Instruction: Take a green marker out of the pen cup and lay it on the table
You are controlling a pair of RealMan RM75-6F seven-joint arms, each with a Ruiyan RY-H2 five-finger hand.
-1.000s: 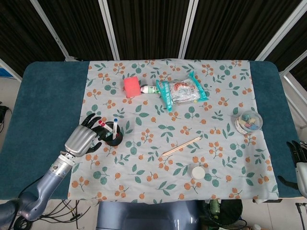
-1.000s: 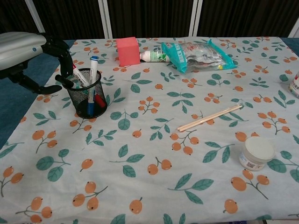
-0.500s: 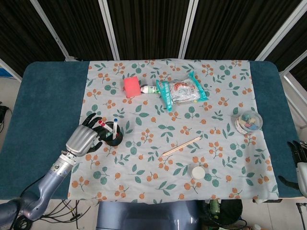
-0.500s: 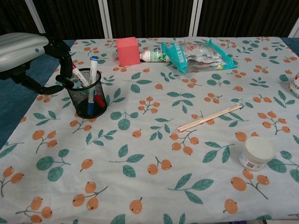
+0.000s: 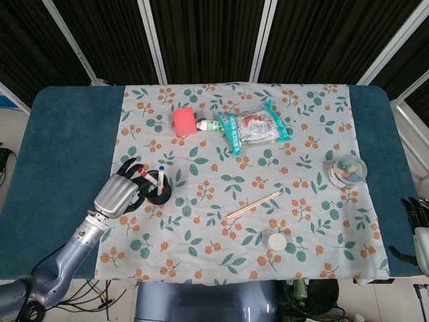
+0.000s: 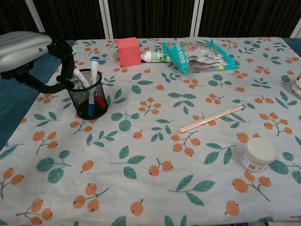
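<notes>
The black mesh pen cup (image 5: 159,193) (image 6: 88,99) stands at the left of the flowered cloth. It holds several markers, among them a blue-capped one (image 6: 95,60) and a red-capped one (image 6: 75,70); I cannot pick out a green one. My left hand (image 5: 120,192) (image 6: 29,49) is at the cup's left side. Its dark fingers arch over the rim by the red-capped marker and its thumb lies against the cup's outer wall, with nothing plainly held. My right hand (image 5: 419,230) hovers at the table's far right edge, fingers apart and holding nothing.
A pink cube (image 5: 183,121) (image 6: 129,51) and a teal snack bag (image 5: 253,130) (image 6: 197,54) lie at the back. A wooden stick (image 5: 255,204) (image 6: 211,117) and a white jar (image 5: 277,241) (image 6: 258,154) sit right of the cup. A clear tub (image 5: 348,169) stands far right.
My left hand has crept slightly closer to the cup, and its thumb has swung in against the cup's wall. The markers and my right hand have not moved.
</notes>
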